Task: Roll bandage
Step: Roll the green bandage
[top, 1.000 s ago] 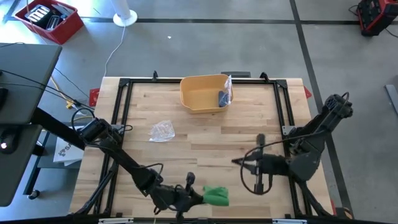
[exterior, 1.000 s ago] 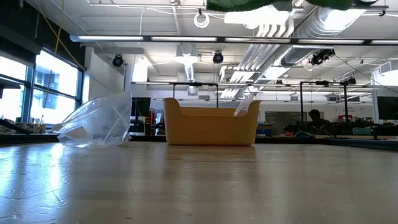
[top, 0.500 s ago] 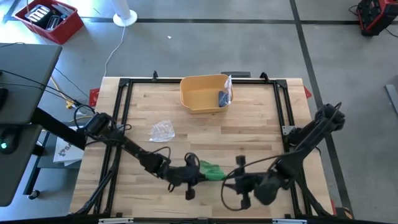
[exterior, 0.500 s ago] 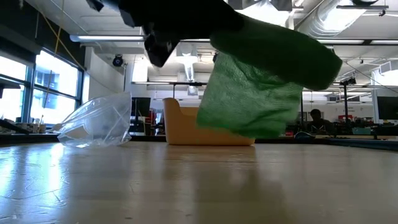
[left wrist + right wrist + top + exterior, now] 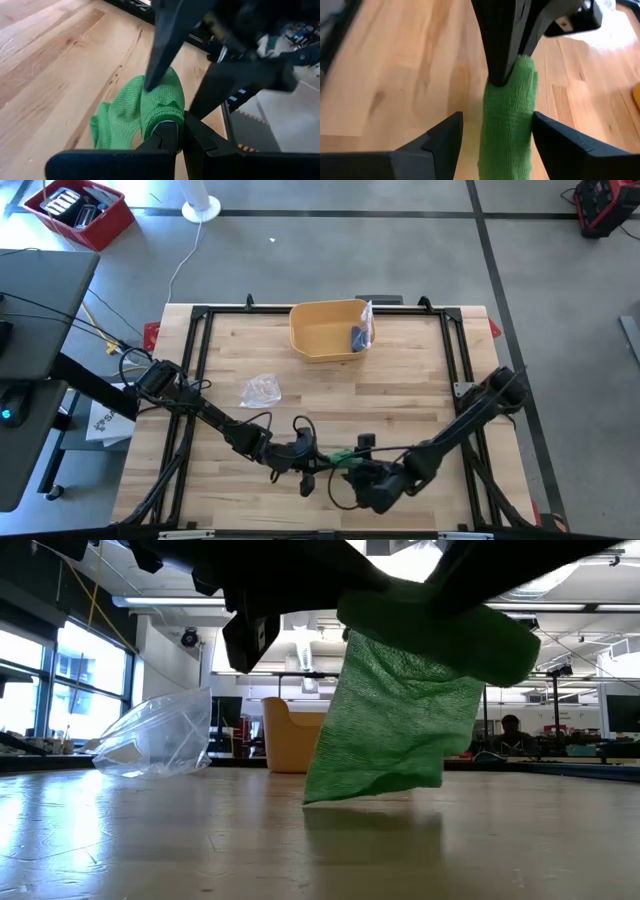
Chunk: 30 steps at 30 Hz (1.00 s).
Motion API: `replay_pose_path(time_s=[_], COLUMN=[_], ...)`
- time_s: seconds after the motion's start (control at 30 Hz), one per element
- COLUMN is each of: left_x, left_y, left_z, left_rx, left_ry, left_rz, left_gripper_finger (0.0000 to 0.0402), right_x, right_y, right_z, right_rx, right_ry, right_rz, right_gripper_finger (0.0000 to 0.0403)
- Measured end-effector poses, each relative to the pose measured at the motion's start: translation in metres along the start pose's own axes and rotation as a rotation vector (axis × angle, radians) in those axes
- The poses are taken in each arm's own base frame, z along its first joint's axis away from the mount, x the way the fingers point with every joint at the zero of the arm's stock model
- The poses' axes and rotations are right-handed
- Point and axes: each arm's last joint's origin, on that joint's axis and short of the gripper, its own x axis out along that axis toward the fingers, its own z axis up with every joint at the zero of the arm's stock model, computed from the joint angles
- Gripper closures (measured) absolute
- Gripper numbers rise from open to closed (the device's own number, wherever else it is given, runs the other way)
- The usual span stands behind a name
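Left tool (image 5: 175,131) pinches soft, woven green bandage (image 5: 400,710) above wood-grain table (image 5: 400,395).

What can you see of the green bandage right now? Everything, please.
The green bandage is a soft, open-weave crepe-like strip, partly bunched into a loose roll. It hangs off the table near the front edge, its loose tail drooping until the lowest corner about meets the wood. The left gripper is shut on one end of it. The right gripper stands open with a finger on either side, not yet pinching.

Lab: ceiling ducts (image 5: 520,580), workbenches (image 5: 560,755)
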Motion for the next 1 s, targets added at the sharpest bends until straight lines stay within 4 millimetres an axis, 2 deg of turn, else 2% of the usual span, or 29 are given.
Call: replay_pose_path(time_s=[0.17,0.27,0.4,0.57,0.7,0.87,1.0], left_x=[0.000,0.000,0.000,0.000,-0.002,-0.009,-0.017], left_y=[-0.002,-0.002,-0.002,-0.004,-0.009,-0.024,-0.037], left_z=[0.002,0.003,0.003,0.000,-0.004,-0.009,-0.015], left_rx=[-0.045,-0.054,-0.061,0.061,0.262,0.462,0.646], left_ry=[-0.025,-0.031,-0.027,0.032,0.071,0.007,-0.074], left_rz=[-0.014,-0.012,-0.022,-0.105,-0.202,-0.218,-0.160], left_gripper_finger=[0.0396,0.0396,0.0392,0.0353,0.0303,0.0258,0.0246], right_x=[0.014,0.015,0.015,0.023,0.027,0.026,0.022], right_y=[-0.005,-0.005,-0.005,-0.013,-0.021,-0.038,-0.051], right_z=[-0.005,-0.006,-0.005,0.000,0.007,0.022,0.034], right_rx=[-0.015,-0.013,0.005,0.117,0.157,0.221,0.270], right_ry=[0.038,0.032,0.031,0.108,0.127,0.097,0.052], right_rz=[-0.057,-0.087,-0.063,0.134,0.304,0.491,0.619], right_gripper_finger=[0.0178,0.0197,0.0268,0.0375,0.0377,0.0322,0.0294])
